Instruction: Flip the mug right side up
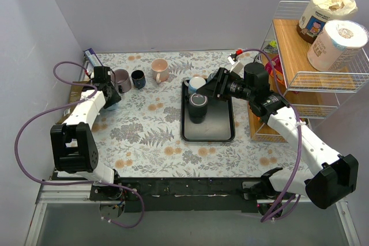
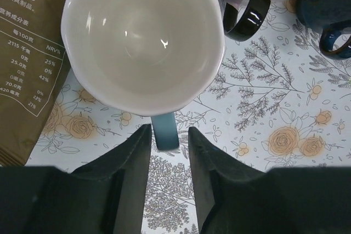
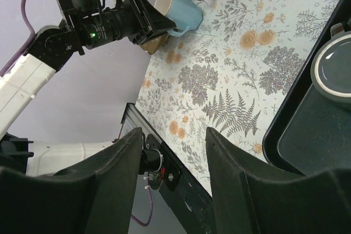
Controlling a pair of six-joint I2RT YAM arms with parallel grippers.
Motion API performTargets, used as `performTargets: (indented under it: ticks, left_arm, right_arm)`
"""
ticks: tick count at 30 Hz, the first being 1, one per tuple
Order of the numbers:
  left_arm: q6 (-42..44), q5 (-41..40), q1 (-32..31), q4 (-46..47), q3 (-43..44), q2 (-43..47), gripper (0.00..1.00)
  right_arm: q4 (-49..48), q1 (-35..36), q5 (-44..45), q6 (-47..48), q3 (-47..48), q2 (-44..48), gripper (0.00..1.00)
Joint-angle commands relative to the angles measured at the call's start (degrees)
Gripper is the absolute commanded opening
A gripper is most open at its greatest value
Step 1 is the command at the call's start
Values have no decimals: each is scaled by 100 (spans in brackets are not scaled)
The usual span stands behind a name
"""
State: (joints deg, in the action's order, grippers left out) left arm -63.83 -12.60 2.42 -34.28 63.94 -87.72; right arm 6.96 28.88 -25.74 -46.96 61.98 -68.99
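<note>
A light blue mug (image 2: 142,36) with a white inside stands upright, mouth up, at the table's left side. It also shows in the right wrist view (image 3: 181,12) and is mostly hidden under the arm in the top view (image 1: 113,106). My left gripper (image 2: 169,131) is open. The mug's blue handle (image 2: 164,130) lies between its fingertips with a small gap on each side. My right gripper (image 3: 175,135) is open and empty, held above the black tray (image 1: 222,133). On the tray stand a dark mug (image 1: 198,106), base up, and a pale mug (image 1: 197,83).
A purple mug (image 1: 121,79), a dark blue mug (image 1: 138,79) and a pink mug (image 1: 161,70) stand in a row at the back. A brown packet (image 2: 27,69) lies left of the blue mug. A wire rack (image 1: 314,56) with a paper roll stands at the right.
</note>
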Motion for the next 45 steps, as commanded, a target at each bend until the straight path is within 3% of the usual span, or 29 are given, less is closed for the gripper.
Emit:
performTargets:
  ticks: [1, 4, 5, 12, 18, 28, 32, 36, 40, 45]
  left_arm:
    - [55, 38, 22, -201, 206, -34, 34]
    - [46, 30, 22, -263, 180, -17, 43]
    - [38, 30, 22, -281, 180, 27, 53]
    - [-15, 240, 22, -325, 294, 668, 83]
    - [-103, 688, 22, -412, 373, 1230, 98]
    - [-340, 1962, 22, -184, 321, 2022, 98]
    - [-481, 2507, 22, -44, 207, 2171, 98]
    - [-560, 2859, 22, 18, 145, 2251, 98]
    - [-648, 3079, 5, 88, 83, 2303, 98]
    - [-850, 3474, -22, 264, -75, 2365, 98]
  right_arm:
    - [-239, -76, -63, -85, 25, 8, 57]
    - [-248, -85, -89, -94, -1, -9, 57]
    - [-239, -76, -81, -85, -1, -18, 57]
    - [612, -93, 297, 370, 323, -228, 63]
    - [1509, -67, 1008, 890, 640, -615, 68]
    - [1940, 179, 1993, 2506, 1580, -1467, 69]
    - [1809, 389, 1591, 3805, 2045, -2090, 69]
    - [2368, 741, 1528, 5315, 2792, -2820, 68]
    - [2941, 1075, 2105, 5995, 3618, -3585, 65]
    - [3136, 1190, 2371, 6409, 3725, -4175, 59]
